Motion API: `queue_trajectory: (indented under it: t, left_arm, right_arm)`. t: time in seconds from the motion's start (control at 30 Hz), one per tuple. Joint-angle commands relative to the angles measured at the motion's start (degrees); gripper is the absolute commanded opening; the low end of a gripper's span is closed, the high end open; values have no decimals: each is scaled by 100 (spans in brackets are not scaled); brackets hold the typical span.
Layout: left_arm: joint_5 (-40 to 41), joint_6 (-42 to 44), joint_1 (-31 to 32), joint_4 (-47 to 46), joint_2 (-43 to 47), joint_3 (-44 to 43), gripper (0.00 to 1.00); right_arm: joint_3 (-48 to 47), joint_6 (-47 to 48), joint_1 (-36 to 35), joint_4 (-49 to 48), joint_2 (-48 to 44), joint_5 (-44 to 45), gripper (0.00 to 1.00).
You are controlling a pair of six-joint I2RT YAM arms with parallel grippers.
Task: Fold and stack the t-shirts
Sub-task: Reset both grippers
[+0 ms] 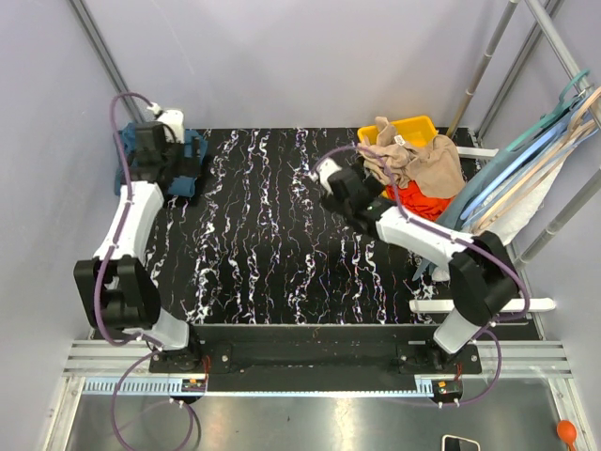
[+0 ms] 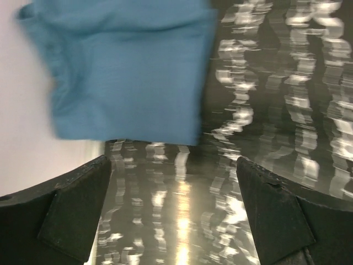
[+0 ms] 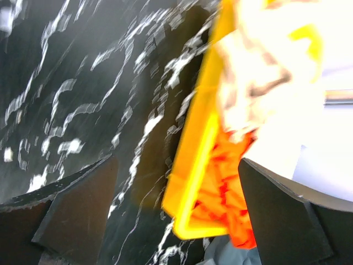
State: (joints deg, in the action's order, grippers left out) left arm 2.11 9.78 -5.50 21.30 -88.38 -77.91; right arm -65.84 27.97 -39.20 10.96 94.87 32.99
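Your left claw [image 2: 174,207] was wide apart, holding nothing; the blue t-shirt [image 2: 127,72] lay just ahead of it, maybe folded; your right claw [image 3: 176,212] gaped too, beside the yellow bin [image 3: 193,160] holding the orange t-shirt [image 3: 226,193].

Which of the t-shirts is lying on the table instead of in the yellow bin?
The teal-blue t-shirt, folded at the far left; the tan tee and orange tee sit heaped in the yellow bin.

My black, white-veined table [image 1: 272,235] carries a yellow bin [image 1: 413,125] at its far edge. Well left of that bin lies a folded teal-blue t-shirt [image 1: 195,150].
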Motion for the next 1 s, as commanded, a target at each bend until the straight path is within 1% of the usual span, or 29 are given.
queue_trajectory:
  t: [0.0,0.03,0.07,0.17,0.23,0.33,0.63,0.97]
  left_arm:
    - [-238,-214,926,-310,751,530,99]
    - [-229,-205,1215,-406,848,609,99]
    - [6,-205,1348,-416,997,680,99]
    - [141,-327,1639,-425,1165,716,99]
    - [167,-442,1701,-521,1287,794,99]
    - [228,-398,1780,-644,1393,856,99]
    - [457,-161,2070,-346,1420,795,99]
    - [686,-64,2281,-390,1508,970,99]
  right_arm:
    - [-841,-371,88,125,-618,58,100]
    - [-921,-380,97,126,-671,58,100]
    - [-1035,-397,106,117,-741,32,100]
    - [-1132,-494,106,125,-1005,-100,100]
    - [-1185,-546,106,117,-1093,-39,100]
    - [-1211,-590,106,99,-1111,67,100]
    - [-1211,-801,114,-6,-1032,76,100]
    - [-1150,-942,132,-24,-988,102,100]
